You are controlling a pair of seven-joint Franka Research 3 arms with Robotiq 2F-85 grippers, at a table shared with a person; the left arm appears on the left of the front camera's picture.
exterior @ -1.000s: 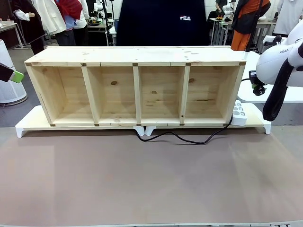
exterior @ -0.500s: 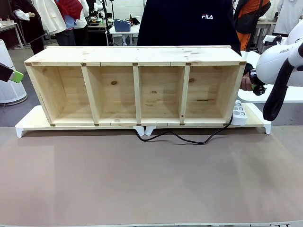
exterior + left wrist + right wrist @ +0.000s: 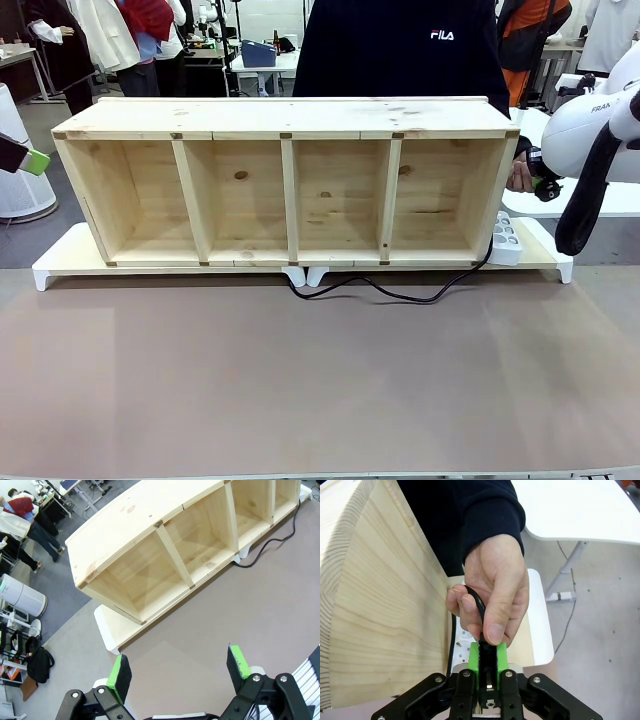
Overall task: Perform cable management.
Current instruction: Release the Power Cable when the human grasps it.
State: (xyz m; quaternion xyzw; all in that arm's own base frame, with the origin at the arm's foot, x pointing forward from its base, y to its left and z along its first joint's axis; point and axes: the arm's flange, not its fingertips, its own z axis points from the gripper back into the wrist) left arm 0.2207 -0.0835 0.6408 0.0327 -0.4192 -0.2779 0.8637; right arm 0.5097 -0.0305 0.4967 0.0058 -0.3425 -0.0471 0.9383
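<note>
Wooden shelf (image 3: 285,185): four open compartments, lying lengthwise on a white riser board (image 3: 62,262).

Cable (image 3: 385,290): black cord runs along the tabletop before the shelf's right half, curving up to the white power strip (image 3: 505,240) at the shelf's right end; its black plug end (image 3: 487,655) sits at the right gripper.

Right gripper (image 3: 488,656): green pads pinch the plug end.

Person's hand (image 3: 492,587): thumb and fingers grasp the same cord just above the pads.

Left gripper (image 3: 179,669): fingers spread wide, holding nothing, above bare tabletop.
</note>
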